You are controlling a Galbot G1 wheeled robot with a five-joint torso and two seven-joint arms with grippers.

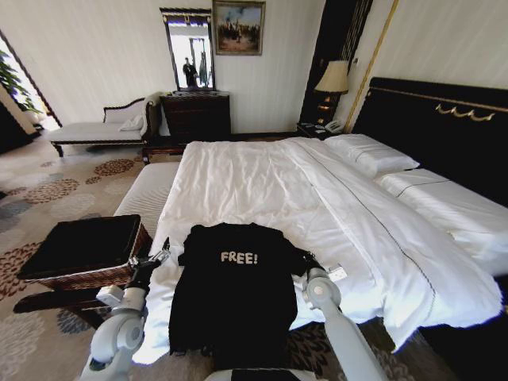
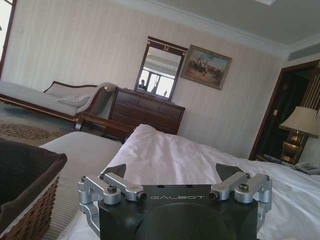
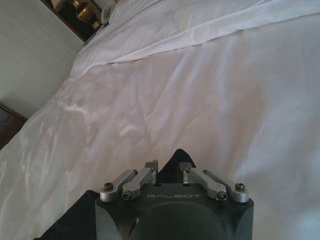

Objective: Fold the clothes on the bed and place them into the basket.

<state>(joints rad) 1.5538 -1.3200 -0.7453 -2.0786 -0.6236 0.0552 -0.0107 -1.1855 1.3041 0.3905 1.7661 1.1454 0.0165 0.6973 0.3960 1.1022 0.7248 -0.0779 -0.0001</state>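
head view: nearest, the 2 arms flank the black t-shirt (image 1: 236, 294), which lies flat at the near edge of the bed (image 1: 317, 198), collar far, long axis running near to far, hem hanging off. the left pincer (image 1: 159, 258) sits at its left sleeve, the right pincer (image 1: 308, 264) at its right sleeve; the basket (image 1: 79, 248) stands left.

left wrist view: left pincer (image 2: 170, 176) spread wide over white duvet, basket (image 2: 27, 200) just beside.

right wrist view: right pincer (image 3: 168, 166) opening at black sleeve fabric.

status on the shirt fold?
Left tool open at T-shirt's left sleeve. Right tool opening at right sleeve. Shirt flat, unfolded on bed. Basket left, unobstructed.
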